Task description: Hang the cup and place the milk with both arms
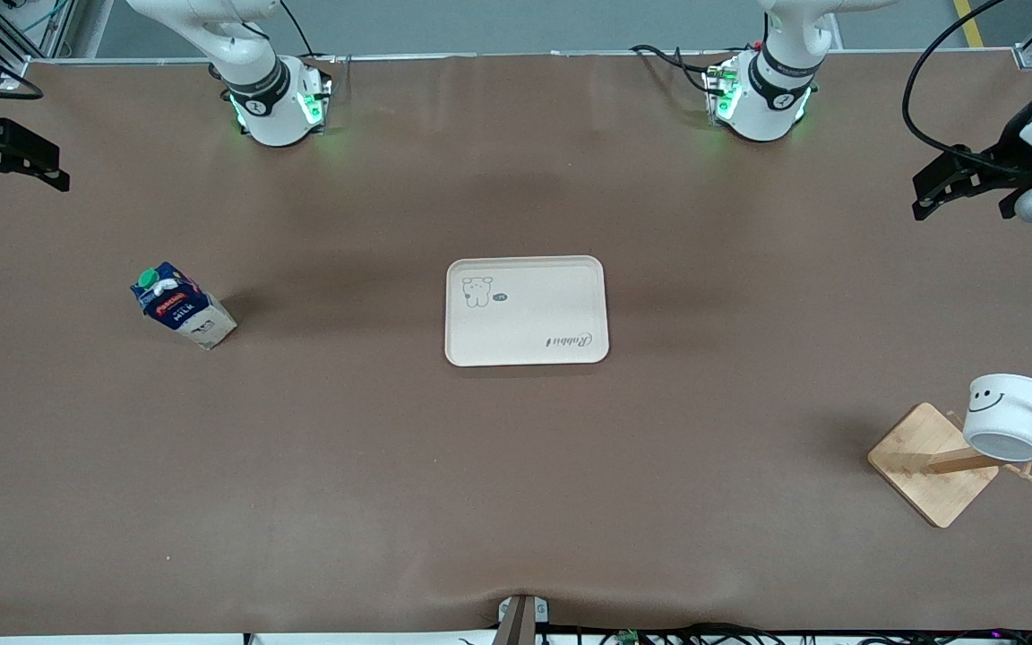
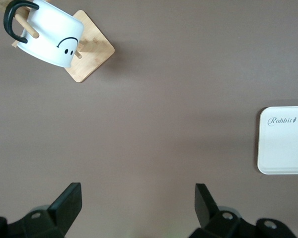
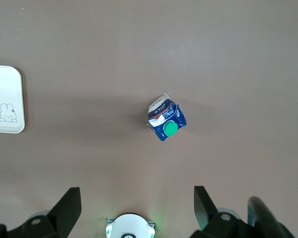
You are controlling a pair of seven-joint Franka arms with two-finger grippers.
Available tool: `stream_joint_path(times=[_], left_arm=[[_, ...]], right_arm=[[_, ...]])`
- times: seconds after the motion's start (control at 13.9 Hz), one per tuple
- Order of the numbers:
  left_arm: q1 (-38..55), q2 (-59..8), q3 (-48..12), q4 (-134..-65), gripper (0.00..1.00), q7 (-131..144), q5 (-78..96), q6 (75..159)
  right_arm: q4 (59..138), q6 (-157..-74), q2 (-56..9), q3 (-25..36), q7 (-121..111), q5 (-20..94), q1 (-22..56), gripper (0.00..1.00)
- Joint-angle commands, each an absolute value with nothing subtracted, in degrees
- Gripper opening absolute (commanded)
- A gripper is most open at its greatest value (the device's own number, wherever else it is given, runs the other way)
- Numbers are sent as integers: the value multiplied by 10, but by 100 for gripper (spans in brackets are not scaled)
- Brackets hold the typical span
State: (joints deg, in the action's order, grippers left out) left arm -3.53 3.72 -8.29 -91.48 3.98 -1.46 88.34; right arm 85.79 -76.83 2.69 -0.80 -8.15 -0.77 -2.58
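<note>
The white cup (image 1: 1009,417) with a smiley face hangs by its black handle on a peg of a wooden rack (image 1: 933,466) at the left arm's end of the table, close to the front camera. The left wrist view shows the cup (image 2: 52,34) too. The dark blue milk (image 1: 177,305) carton with a green cap stands on the table at the right arm's end, and the milk (image 3: 165,121) shows from above in the right wrist view. My left gripper (image 1: 928,195) (image 2: 138,198) hovers open over bare table. My right gripper (image 1: 23,179) (image 3: 137,201) is open and empty, raised near the table's edge.
A cream tray (image 1: 525,311) with a small animal drawing lies in the middle of the table, with nothing on it. Both arm bases (image 1: 279,107) (image 1: 762,98) stand along the edge farthest from the front camera. Brown table surface stretches between the milk, the tray and the rack.
</note>
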Motion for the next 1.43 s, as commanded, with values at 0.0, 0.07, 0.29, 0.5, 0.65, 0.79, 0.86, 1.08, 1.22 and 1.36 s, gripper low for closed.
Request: stream_joint_path(times=[0.0,0.07,0.29,0.5,0.65,0.79,0.86,1.08,1.22,1.36], left_arm=[[-37,33,-79,-905,100,38,-5,881],[-39,33,-79,-903,100,33,-8,881],[-33,23,-82,-903,100,41,-13,881],[-33,18,-83,-893,100,42,-22,881],[-35,18,-83,-886,100,40,-21,881],[-35,18,-83,-883,100,40,-18,881],[-33,18,-83,-883,100,41,-19,881],[-32,17,-83,-882,100,42,-22,881],[-32,18,-83,-878,100,41,-22,879],[-32,18,-83,-878,100,40,-22,876]], right_arm=[[877,-779,42,-11,-88,2,-34,100],[877,-779,42,-11,-88,2,-33,100],[876,-779,42,-11,-87,2,-33,100],[876,-778,41,-11,-87,2,-34,100],[876,-778,41,-11,-87,2,-33,100],[876,-782,41,-11,-87,2,-34,100],[876,-789,41,-11,-87,2,-33,100],[877,-799,41,-11,-87,2,-34,100],[877,-800,41,-11,-87,3,-36,100],[877,-799,41,-11,-86,4,-36,100]])
